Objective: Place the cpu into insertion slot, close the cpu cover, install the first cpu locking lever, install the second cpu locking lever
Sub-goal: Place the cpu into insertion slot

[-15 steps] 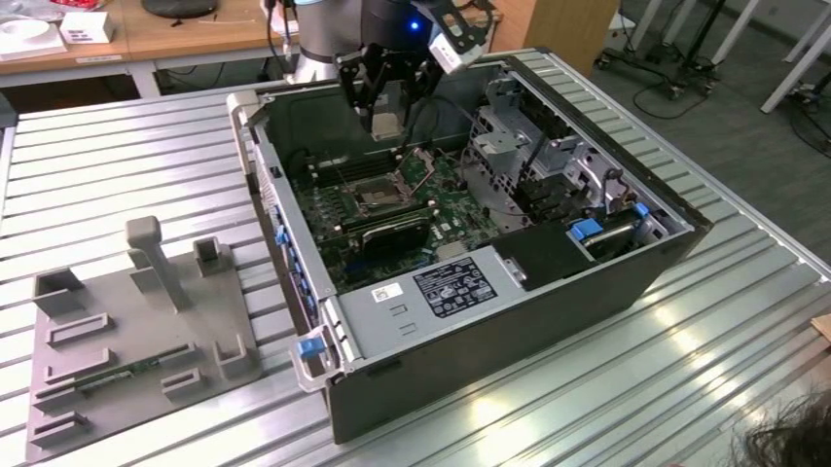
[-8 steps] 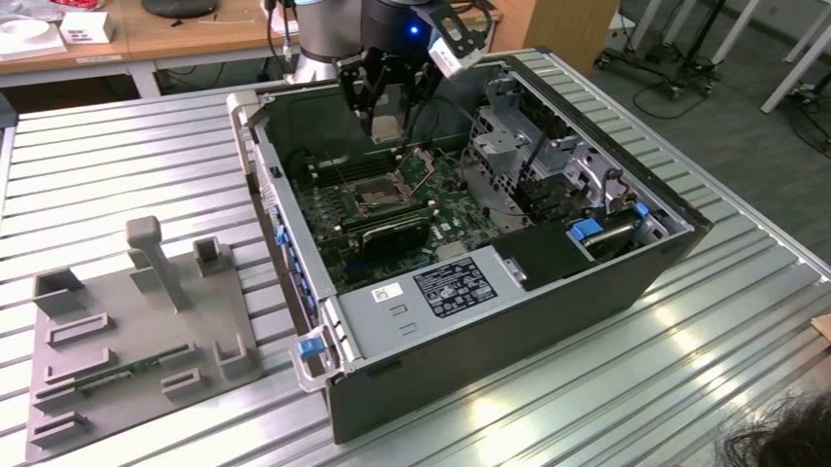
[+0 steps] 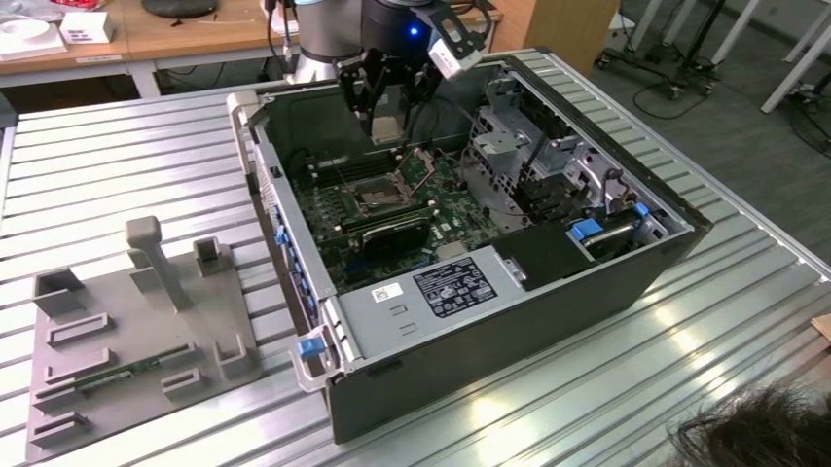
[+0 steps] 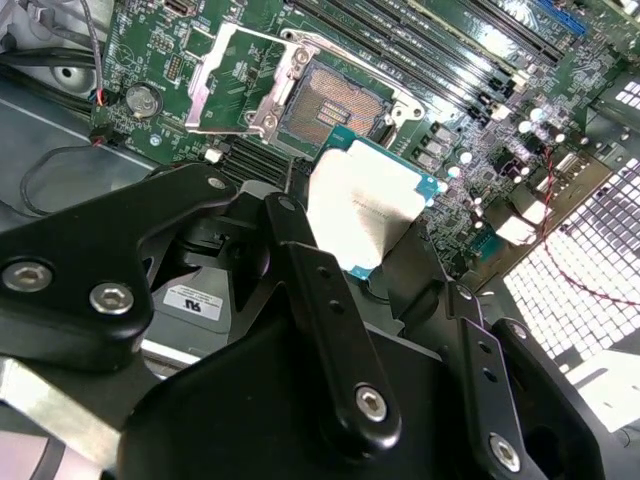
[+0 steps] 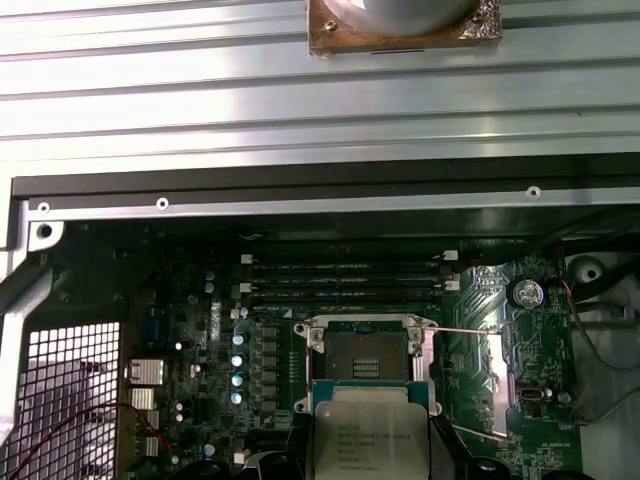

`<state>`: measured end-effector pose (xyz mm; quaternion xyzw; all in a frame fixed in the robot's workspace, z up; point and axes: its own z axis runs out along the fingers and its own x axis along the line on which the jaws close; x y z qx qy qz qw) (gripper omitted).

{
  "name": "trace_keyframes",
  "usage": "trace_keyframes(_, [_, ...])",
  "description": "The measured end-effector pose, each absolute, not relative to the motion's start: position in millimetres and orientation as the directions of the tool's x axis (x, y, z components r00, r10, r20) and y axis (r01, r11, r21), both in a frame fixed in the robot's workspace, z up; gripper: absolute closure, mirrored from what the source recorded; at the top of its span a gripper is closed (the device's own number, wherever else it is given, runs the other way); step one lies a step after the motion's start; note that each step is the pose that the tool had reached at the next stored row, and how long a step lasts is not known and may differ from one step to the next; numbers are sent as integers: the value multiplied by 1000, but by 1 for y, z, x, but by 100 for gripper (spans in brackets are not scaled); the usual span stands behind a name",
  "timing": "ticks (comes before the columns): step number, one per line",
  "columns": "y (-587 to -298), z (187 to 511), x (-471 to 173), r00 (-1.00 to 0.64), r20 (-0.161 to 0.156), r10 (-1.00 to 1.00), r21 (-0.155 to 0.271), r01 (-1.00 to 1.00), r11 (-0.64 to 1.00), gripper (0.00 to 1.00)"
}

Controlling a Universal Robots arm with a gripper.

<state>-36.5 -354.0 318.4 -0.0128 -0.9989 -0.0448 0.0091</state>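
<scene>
Ribbed metal table [image 3: 130, 165], glare on slats; wooden desk [image 3: 169, 34] behind; grey floor [image 3: 740, 97].

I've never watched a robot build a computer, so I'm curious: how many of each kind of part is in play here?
cpu, held in the gripper: 1
insertion slot, bare: 1
cpu cover, swung open: 1
gripper: 1
computer case: 1
Total: 5
</scene>
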Motion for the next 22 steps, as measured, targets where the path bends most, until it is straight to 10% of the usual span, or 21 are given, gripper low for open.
trace_keyframes(22, [-354,313,-36,-1000,19,25,89,26,996,46])
